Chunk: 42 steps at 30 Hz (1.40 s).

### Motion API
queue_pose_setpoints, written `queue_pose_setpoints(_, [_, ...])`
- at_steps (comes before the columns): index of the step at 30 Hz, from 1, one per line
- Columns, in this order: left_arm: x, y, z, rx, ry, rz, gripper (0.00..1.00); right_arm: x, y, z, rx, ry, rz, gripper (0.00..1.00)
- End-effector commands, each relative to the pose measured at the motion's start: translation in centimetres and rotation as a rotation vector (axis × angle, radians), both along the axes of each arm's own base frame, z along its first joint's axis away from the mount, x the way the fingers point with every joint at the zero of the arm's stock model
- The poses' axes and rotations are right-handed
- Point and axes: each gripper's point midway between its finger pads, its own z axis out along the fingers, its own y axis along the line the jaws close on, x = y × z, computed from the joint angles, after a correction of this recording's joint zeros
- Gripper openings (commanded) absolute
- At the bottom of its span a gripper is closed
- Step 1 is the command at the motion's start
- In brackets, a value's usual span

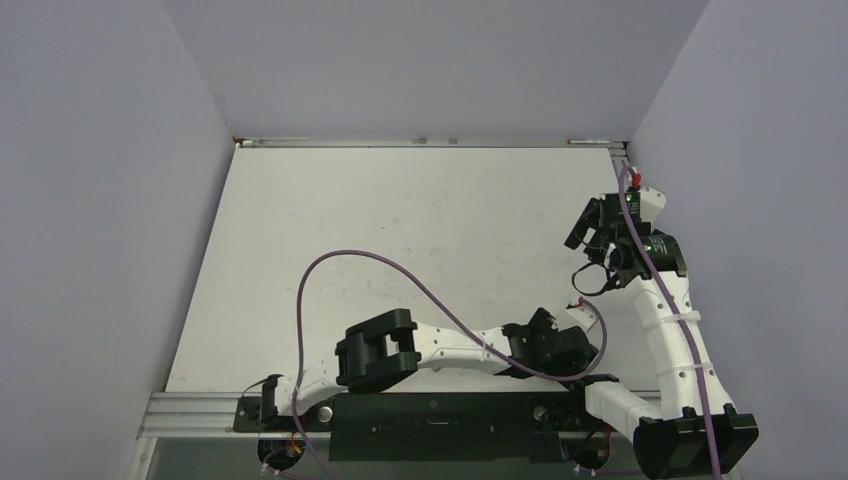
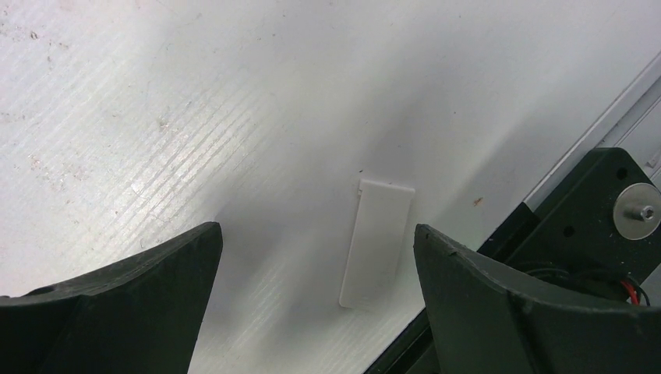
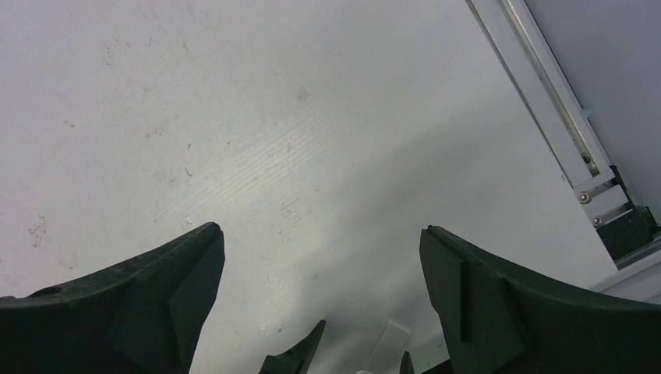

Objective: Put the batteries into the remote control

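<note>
Remote control (image 2: 376, 241), a slim plain white rectangular bar with a small step at its upper end, lies flat on the table (image 2: 156, 117) between the left gripper's (image 2: 316, 238) wide-spread fingers, nearer the right-side one and touching neither, while the right gripper (image 3: 319, 234) gapes equally wide, holding nothing.

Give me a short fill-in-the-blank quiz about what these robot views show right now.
1. A flat white rectangular plastic piece lies on the white table in the ___ wrist view.
2. The left gripper and the right gripper both stand ___.
3. The thin cable looping over the table is ___.
Missing words: left; open; purple.
</note>
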Motion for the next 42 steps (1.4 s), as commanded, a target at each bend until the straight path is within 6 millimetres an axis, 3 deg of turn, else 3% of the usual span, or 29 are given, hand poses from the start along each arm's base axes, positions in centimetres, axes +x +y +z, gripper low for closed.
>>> queue_pose_setpoints(1, [-4.0,1.7,-5.8,0.134,0.094,-0.073,0.91,0.6,0.1,1.0,0.006,-0.057,0.009,0.97])
queue_pose_setpoints(10, [-3.7,5.2,-10.1,0.321,0.101,-0.025,0.92,0.6,0.4,0.6,0.025,-0.055,0.018,0.97])
queue_pose_setpoints(17, [-2.8,8.3,-12.2,0.454,0.078,0.02,0.92,0.7,0.6,0.5,0.036,-0.058,0.019,0.97])
queue_pose_setpoints(31, [-0.6,15.1,-14.2,0.64,0.044,0.138,0.89,1.1,0.9,-0.2,0.065,-0.058,0.023,0.97])
queue_pose_setpoints(39, [1.1,18.1,-13.9,0.633,0.104,0.21,0.81,1.3,1.1,-0.1,0.075,-0.059,0.033,0.97])
queue_pose_setpoints(42, [1.5,20.1,-13.8,0.645,0.112,0.238,0.79,1.3,1.2,-0.2,0.076,-0.055,0.041,0.97])
